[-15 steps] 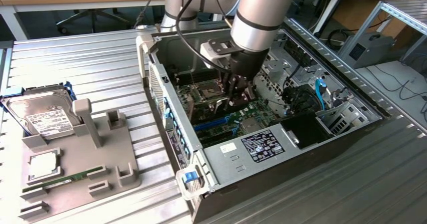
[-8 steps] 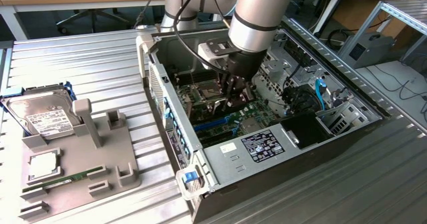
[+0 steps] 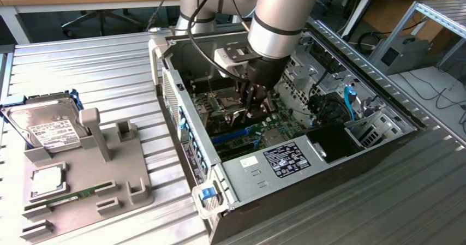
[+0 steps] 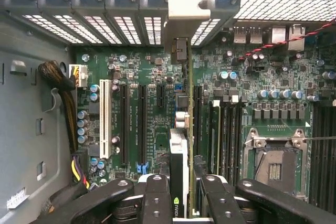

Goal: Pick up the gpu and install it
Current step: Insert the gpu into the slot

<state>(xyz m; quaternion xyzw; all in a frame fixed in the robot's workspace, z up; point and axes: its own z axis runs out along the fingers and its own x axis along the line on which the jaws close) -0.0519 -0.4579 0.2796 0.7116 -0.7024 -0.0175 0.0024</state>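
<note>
The gpu (image 4: 178, 148) shows edge-on in the wrist view, standing upright over the green motherboard (image 4: 147, 77), between the black expansion slots (image 4: 142, 124) and the memory slots. Its silver bracket (image 4: 177, 38) reaches the slotted rear wall of the case. My gripper (image 4: 185, 184) is shut on the card, with one black finger on each side of it. In the exterior view my gripper (image 3: 251, 109) is deep inside the open computer case (image 3: 291, 163), just above the board. Whether the card sits in a slot I cannot tell.
At the exterior view's left a grey fixture (image 3: 95, 179) holds a hard drive (image 3: 47, 126), a CPU (image 3: 47, 180) and a RAM stick (image 3: 62, 200). Inside the case are blue cables (image 3: 348, 106), drive cages and a wire bundle (image 4: 65, 98) by the side wall.
</note>
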